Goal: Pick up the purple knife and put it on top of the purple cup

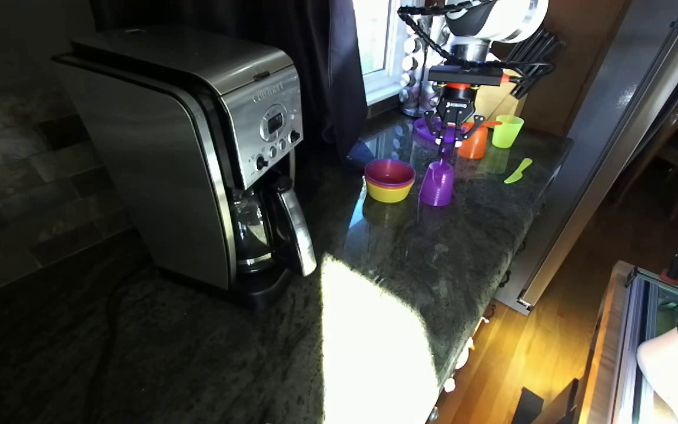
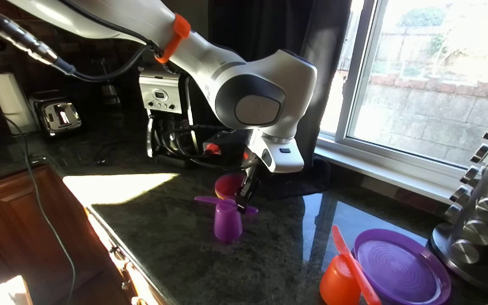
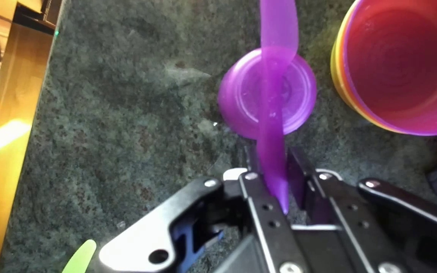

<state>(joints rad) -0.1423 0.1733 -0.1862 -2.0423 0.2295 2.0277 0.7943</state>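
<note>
In an exterior view, a coffee maker (image 1: 174,147) occupied the left of the frame on a dark stone surface (image 1: 398,259), glass carafe (image 1: 252,235) seated in its base. A patch of bright light (image 1: 368,359) lay at bottom centre. Right of centre, slightly above mid-height: nested bowls (image 1: 389,193), yellow outermost, red innermost. Purple plate (image 1: 423,129) lay farther up the frame. Purple cup (image 1: 436,188) stood upside down just beside the bowls.

Purple knife (image 3: 273,110) was at the top of this cup in both exterior views. In the wrist view it ran from the top edge, right of centre, down across the cup's upturned base to the tool (image 3: 273,161), which pointed downward with its jaws closed on the knife near one end. Contact between knife and cup could not be confirmed.

Farther right, upper part of the frame: orange cup (image 1: 473,144), upside down, orange knife (image 1: 493,124) across its top; lime-green cup (image 1: 507,132), upright; lime-green knife (image 1: 517,171) lying on the surface below it.
</note>
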